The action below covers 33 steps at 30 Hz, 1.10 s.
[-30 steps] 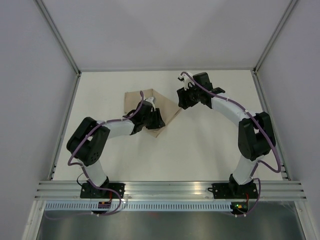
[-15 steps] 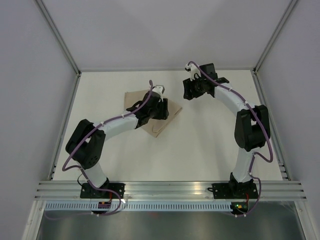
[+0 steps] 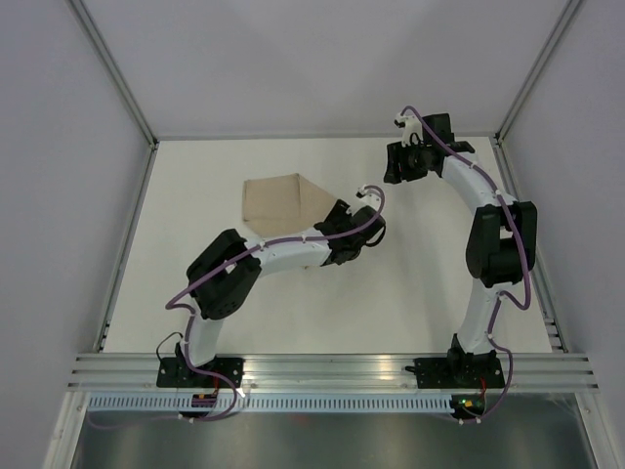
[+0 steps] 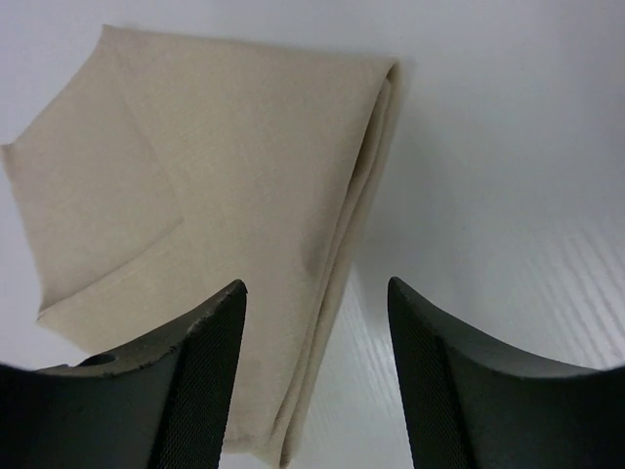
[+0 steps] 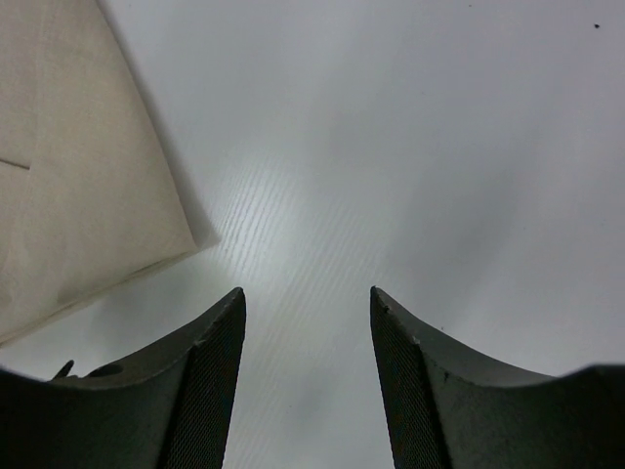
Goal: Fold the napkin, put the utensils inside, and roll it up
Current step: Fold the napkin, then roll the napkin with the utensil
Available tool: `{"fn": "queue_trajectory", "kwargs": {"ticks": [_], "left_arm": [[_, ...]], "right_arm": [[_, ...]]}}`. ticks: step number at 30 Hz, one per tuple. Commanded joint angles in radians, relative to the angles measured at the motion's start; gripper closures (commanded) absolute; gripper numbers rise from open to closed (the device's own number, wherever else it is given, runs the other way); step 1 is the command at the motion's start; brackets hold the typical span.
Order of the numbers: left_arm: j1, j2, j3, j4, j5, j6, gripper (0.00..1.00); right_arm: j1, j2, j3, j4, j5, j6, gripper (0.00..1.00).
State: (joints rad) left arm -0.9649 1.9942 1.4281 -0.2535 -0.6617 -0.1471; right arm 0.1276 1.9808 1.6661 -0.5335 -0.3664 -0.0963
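Observation:
The tan napkin (image 3: 278,200) lies folded on the white table, left of centre, its near right part under my left arm. In the left wrist view the napkin (image 4: 215,176) fills the upper left, and its doubled folded edge runs down between my fingers. My left gripper (image 3: 344,234) (image 4: 314,293) is open and empty, low over that right edge. My right gripper (image 3: 395,168) (image 5: 308,298) is open and empty over bare table at the back right. Only a napkin corner (image 5: 78,166) shows at its upper left. The utensils are out of view.
White walls with metal posts (image 3: 122,88) close in the table at the back and sides. An aluminium rail (image 3: 332,366) runs along the near edge by the arm bases. A side rail (image 3: 527,244) borders the right edge close to the right arm.
My left gripper has moved right, off the top of the napkin to its right edge. My right gripper has drawn away toward the back right corner. The napkin now lies flat and partly covered.

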Motion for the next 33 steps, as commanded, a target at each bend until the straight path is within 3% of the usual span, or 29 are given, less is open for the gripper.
{"fn": "queue_trajectory", "kwargs": {"ticks": [1,4,14,33], "left_arm": [[-0.031,0.026,0.077,-0.076,-0.265,0.044,0.34],[-0.035,0.069,0.138,-0.162,-0.306,0.015,0.33],[-0.092,0.159,0.163,-0.224,-0.302,-0.006,0.32],[-0.087,0.264,0.137,-0.236,-0.311,-0.037,0.39]], "right_arm": [[-0.026,0.012,0.008,-0.029,-0.012,0.023,0.4],[-0.043,0.012,-0.009,-0.025,-0.019,0.021,0.41],[-0.078,0.0,-0.045,-0.025,-0.035,0.014,0.41],[-0.115,0.009,-0.071,-0.01,-0.051,0.026,0.42]]}}
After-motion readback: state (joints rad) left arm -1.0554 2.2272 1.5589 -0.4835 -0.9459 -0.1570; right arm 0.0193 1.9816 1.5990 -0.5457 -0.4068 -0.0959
